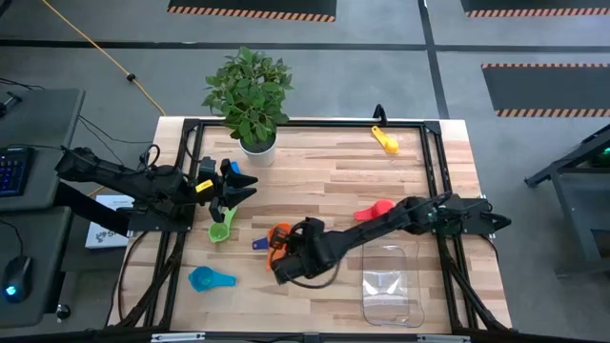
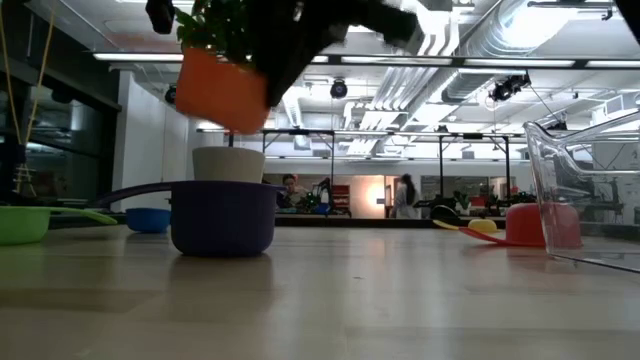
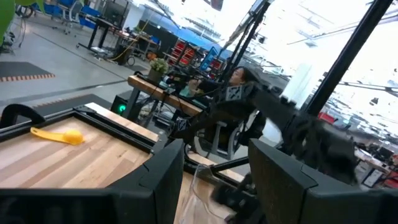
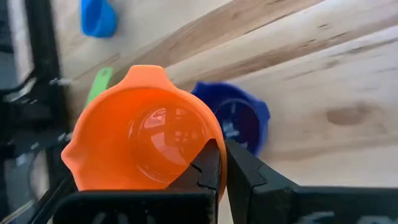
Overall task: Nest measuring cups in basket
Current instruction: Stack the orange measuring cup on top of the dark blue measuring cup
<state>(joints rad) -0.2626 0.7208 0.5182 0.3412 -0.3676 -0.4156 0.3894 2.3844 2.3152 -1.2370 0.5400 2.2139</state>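
While the right claw [image 4: 221, 163] pinches the orange cup [image 4: 140, 140] by its rim, light, stiff, slick plastic probably suits rim or handle grips.

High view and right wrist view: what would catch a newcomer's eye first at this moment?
The orange cup stands out: the right gripper is shut on its rim and holds it in the air near the table's middle, just beside the dark blue cup resting on the wood. Next comes the clear basket, empty at the near right of the table. The left gripper waits at the left side, above the green cup.
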